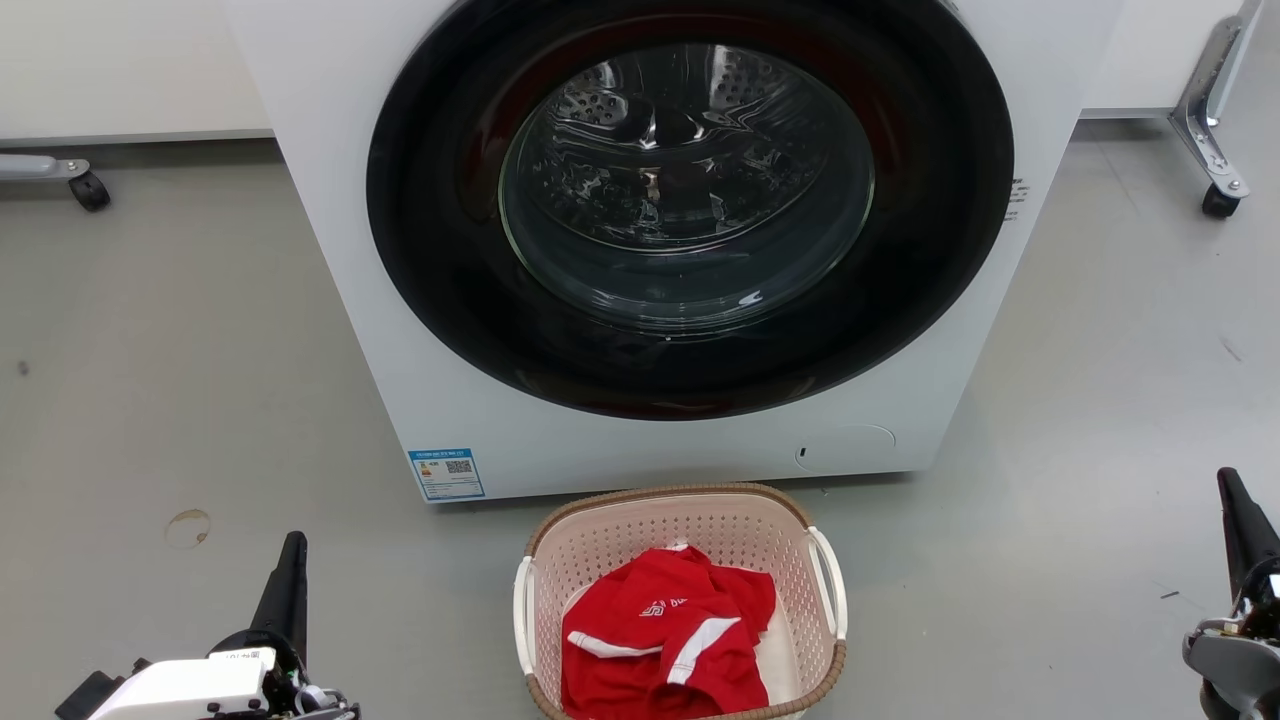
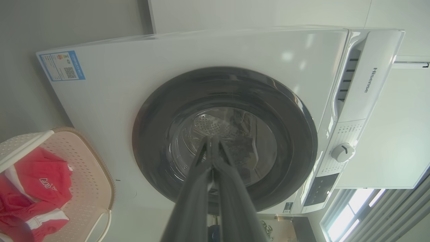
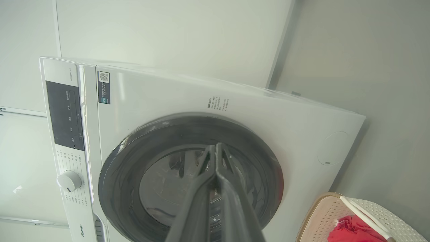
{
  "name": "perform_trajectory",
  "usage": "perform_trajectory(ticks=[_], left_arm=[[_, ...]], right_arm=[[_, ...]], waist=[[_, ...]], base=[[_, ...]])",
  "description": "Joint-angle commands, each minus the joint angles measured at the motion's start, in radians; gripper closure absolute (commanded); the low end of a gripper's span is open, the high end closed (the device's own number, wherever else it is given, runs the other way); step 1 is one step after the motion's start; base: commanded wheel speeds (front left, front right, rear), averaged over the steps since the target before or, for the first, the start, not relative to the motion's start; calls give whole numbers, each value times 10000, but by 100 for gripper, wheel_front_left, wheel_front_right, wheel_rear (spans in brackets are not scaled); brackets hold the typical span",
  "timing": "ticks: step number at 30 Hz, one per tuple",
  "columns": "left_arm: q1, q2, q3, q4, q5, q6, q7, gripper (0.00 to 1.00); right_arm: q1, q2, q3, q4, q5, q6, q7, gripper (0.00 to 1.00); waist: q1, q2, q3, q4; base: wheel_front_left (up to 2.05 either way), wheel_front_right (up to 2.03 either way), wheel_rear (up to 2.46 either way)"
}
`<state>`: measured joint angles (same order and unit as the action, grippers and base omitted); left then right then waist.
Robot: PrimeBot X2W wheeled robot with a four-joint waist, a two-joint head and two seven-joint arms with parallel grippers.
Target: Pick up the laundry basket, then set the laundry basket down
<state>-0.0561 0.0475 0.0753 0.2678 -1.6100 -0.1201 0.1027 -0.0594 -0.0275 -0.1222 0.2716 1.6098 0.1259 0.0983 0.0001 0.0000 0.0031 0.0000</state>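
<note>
Your head view: bright, even light; the smooth grey floor (image 1: 150, 350) carries only faint, soft shadows. White glare streaks cross the round dark glass door (image 1: 690, 200) of the big white washing machine (image 1: 340, 250). Your left wrist view: a bright glass window (image 2: 339, 225) at lower right is blown out. Both wrist views bow straight edges near the borders. The left pincer (image 2: 212, 143) and right pincer (image 3: 215, 149) go soft toward the lens.

Our left tool (image 1: 295, 548) and right tool (image 1: 1232, 492) each taper into long dark fingers. A white housing (image 1: 180, 688) with a small label backs the left; a grey metal bracket (image 1: 1228, 650) backs the right.
</note>
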Motion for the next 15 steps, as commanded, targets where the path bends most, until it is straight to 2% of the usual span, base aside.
perform_trajectory(ticks=[1,15], left_arm=[[-515,68,337,-227,-25,-105,67,100],[-516,61,348,-226,-16,-105,75,100]], right_arm=[[-482,-255,115,-270,12,48,125,100],[-483,-250,107,-270,6,48,131,100]], waist=[[0,0,0,0],[0,0,0,0]], base=[[0,0,0],[0,0,0]])
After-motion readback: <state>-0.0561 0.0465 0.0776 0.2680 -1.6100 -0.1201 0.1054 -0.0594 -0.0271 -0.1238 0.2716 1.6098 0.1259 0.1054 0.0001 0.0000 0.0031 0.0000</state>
